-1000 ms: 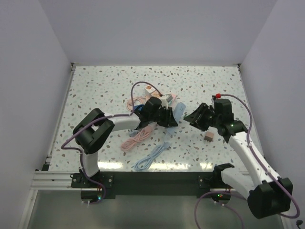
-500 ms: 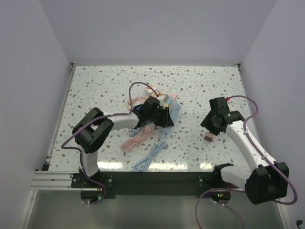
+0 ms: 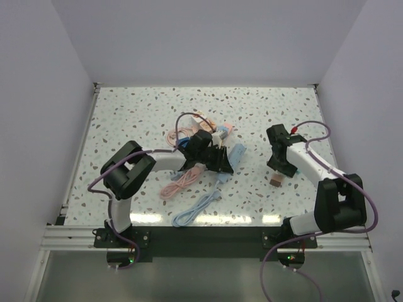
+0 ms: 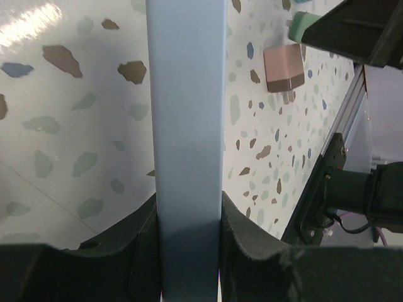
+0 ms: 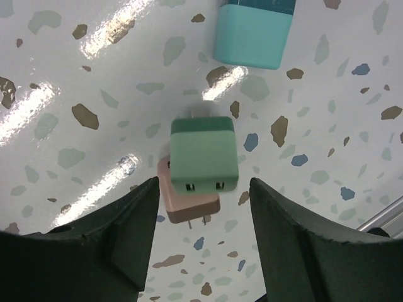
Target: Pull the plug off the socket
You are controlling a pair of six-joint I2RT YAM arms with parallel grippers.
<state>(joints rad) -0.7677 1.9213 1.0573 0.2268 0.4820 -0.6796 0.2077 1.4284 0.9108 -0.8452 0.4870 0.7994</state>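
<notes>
On the speckled bench, from above: finds the left gripper clamped on a pale blue socket strip near the middle, with loops of pink cable and blue cable just beside it, nearer the bases. Places the right gripper well apart to the right, pointing down just above a pink plug lying on the bench. Cannot tell from here how those fingers stand.

Through the left wrist camera: shows the left fingers pressed against both long sides of the socket strip, closed on it, with the strip running straight up the picture. Catches the pink plug beyond, at upper right on the bench, and a corner of a green plug just above it, against the dark body of the right gripper.

Through the right wrist camera: shows the right fingers apart, one at each lower corner, touching nothing. Frames the green plug between them, beyond the tips, clear of the socket strip and overlapping the pink plug; cannot tell whether resting on it. Adds a teal block at the top edge, apart from both.
</notes>
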